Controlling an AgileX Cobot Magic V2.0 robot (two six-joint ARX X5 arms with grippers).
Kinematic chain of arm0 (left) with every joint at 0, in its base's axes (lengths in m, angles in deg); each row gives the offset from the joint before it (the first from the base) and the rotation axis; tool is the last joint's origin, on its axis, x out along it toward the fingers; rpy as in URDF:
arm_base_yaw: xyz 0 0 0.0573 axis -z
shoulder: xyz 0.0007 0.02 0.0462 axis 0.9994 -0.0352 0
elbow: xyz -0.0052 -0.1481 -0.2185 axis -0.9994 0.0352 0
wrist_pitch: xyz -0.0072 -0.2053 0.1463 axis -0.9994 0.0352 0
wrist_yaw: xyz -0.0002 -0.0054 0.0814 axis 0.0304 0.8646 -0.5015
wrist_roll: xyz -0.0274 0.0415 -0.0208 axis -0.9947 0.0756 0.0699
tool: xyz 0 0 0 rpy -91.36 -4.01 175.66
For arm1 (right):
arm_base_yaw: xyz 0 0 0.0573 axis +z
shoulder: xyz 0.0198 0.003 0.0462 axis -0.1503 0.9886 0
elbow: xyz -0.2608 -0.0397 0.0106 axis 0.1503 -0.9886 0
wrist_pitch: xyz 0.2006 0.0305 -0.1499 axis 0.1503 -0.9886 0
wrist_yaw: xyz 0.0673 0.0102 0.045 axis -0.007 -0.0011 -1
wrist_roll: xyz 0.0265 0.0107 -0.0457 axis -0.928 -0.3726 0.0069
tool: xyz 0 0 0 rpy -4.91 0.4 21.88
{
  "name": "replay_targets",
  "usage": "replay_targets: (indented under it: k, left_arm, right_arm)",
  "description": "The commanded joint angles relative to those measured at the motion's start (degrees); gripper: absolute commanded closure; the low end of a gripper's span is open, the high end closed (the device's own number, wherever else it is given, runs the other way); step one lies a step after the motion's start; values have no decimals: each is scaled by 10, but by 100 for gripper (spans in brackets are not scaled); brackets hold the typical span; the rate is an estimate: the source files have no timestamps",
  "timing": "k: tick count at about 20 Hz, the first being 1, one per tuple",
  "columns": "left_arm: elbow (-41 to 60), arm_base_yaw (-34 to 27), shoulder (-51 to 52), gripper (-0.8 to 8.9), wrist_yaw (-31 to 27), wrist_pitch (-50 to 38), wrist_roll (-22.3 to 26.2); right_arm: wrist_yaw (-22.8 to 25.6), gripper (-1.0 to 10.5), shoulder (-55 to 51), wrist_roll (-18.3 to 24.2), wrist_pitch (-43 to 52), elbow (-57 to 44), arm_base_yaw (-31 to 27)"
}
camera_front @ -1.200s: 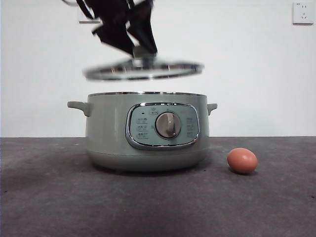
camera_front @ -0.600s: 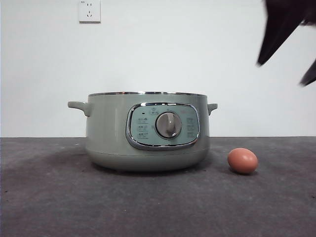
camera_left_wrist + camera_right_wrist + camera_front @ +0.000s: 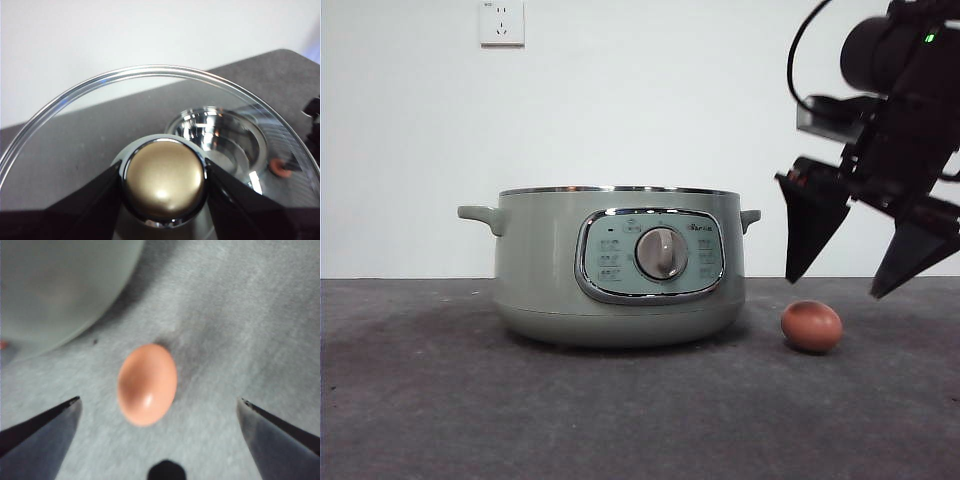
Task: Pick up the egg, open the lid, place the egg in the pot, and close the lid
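The sage-green pot (image 3: 620,270) stands uncovered on the table; it also shows in the right wrist view (image 3: 55,285). The reddish-brown egg (image 3: 811,326) lies on the table just right of it. My right gripper (image 3: 840,283) hangs open a little above the egg, one jaw to each side; the right wrist view shows the egg (image 3: 147,384) between the spread jaws of this gripper (image 3: 159,400). My left gripper (image 3: 164,175) is shut on the knob (image 3: 164,182) of the glass lid (image 3: 100,135) and holds it high, out of the front view. Through the glass I see the open pot (image 3: 220,140).
The table (image 3: 440,400) is dark grey, with a white wall behind. A wall socket (image 3: 501,22) sits high at the back left.
The lid, held above the pot a second ago, has been lifted out of the front view. My right gripper has come down from the top right to just above the egg.
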Motion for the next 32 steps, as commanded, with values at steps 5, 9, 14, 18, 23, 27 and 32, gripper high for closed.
replay_targets:
  k: [5, 9, 14, 18, 23, 27, 32]
  left_arm:
    - [-3, -1, 20, 822, 9, 55, -7]
    - [-2, -1, 20, 822, 75, 80, 3]
    - [-2, -1, 20, 822, 120, 108, 19]
    - [-2, -1, 20, 822, 138, 109, 23]
    - [-2, -1, 19, 822, 138, 109, 26]
    - [-2, -1, 18, 822, 138, 109, 26]
    - [-2, -1, 15, 822, 138, 109, 28]
  right_arm:
    - [25, 329, 35, 6, 29, 1, 36]
    - [53, 457, 36, 2, 38, 1, 57]
    - [66, 484, 46, -16, 35, 1, 57]
    - [67, 563, 59, -27, 34, 1, 60]
    - [66, 734, 59, -32, 39, 1, 60]
    - [66, 962, 59, -41, 43, 1, 60]
    - [67, 959, 47, -42, 26, 1, 60]
